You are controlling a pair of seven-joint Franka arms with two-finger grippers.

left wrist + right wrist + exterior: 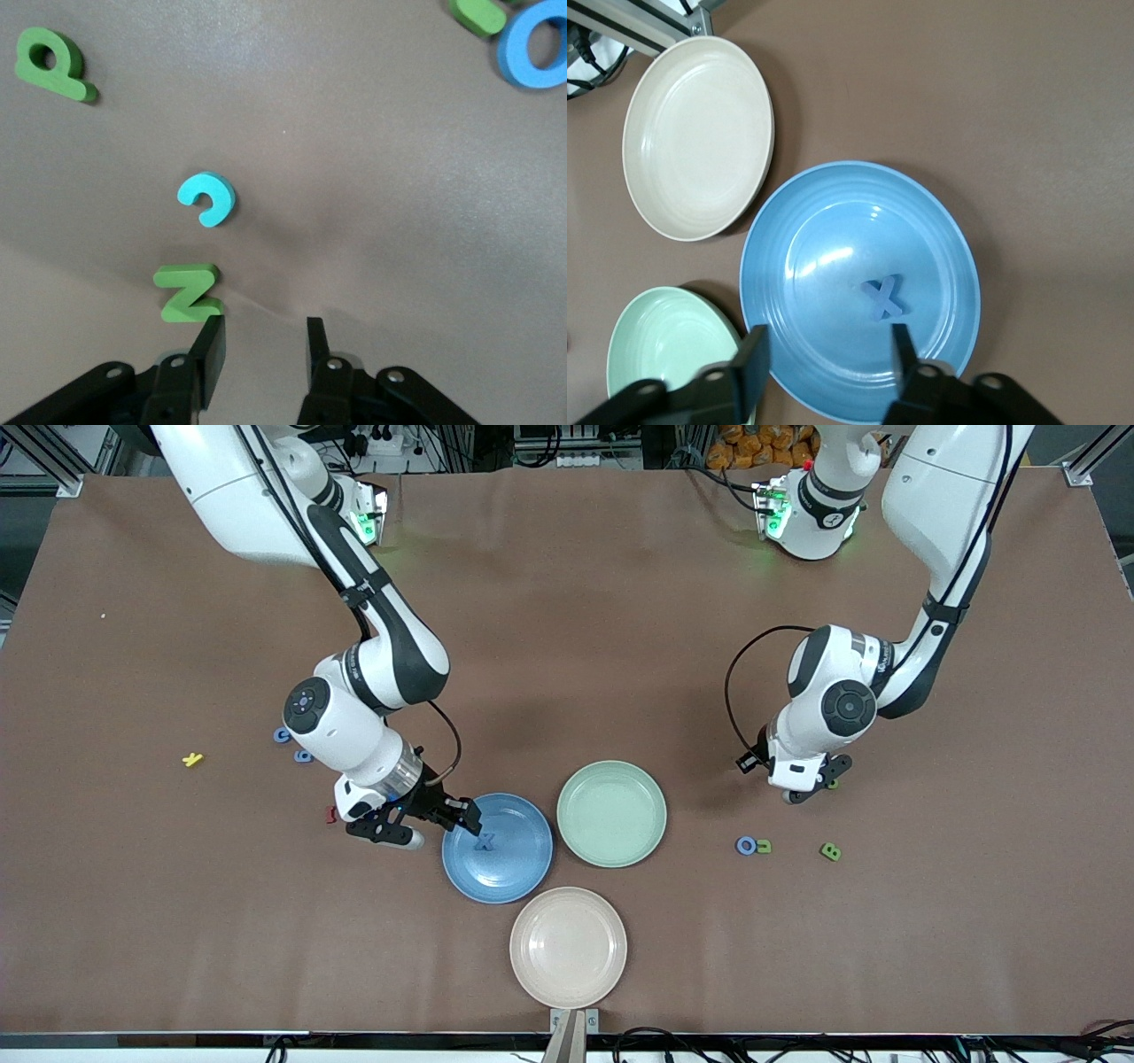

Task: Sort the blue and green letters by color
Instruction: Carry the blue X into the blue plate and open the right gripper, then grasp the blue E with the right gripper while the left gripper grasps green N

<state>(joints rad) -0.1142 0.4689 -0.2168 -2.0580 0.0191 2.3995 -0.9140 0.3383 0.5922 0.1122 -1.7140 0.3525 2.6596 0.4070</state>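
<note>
Right gripper (824, 359) hangs over the rim of the blue plate (523, 872), jaws spread w/ nothing between them; the blue X (883, 297) lies flat in the plate just ahead of the fingertips. Left gripper (263, 347), low over the table toward the left arm's end, has jaws open a little, empty, w/ the green N (189, 292) just off one fingertip, not between the two, so the next grasp needs a small sideways shift. Blue O (746, 845), green U (763, 846) & green B (830, 851) sit nearer the camera than that gripper; green plate (651, 815) is empty.
</note>
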